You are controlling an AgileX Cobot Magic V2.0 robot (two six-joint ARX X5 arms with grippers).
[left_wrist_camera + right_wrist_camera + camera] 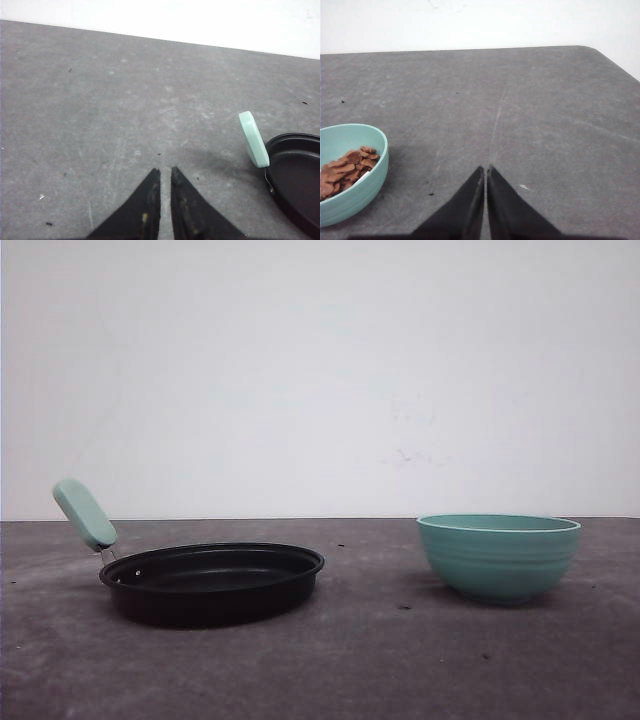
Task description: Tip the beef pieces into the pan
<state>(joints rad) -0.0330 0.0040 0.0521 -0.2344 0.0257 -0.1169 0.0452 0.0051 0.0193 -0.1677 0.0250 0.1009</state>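
Note:
The black pan (213,580) with its pale mint-green handle (85,514) rests on the grey table at the left, and its inside looks bare. It also appears in the left wrist view as the pan (299,175) with its handle (253,138). The beef pieces (346,169) lie as a reddish-brown heap inside the teal ribbed bowl (355,192). That bowl (498,556) stands at the right in the front view. My left gripper (164,171) hovers over bare table beside the handle, shut and holding nothing. My right gripper (485,168) is shut and empty, apart from the bowl.
The grey table (380,660) has a few dark crumbs (430,193) and a rounded far corner (592,50) in the right wrist view. A white wall (320,370) rises behind the table. Open surface lies between pan and bowl.

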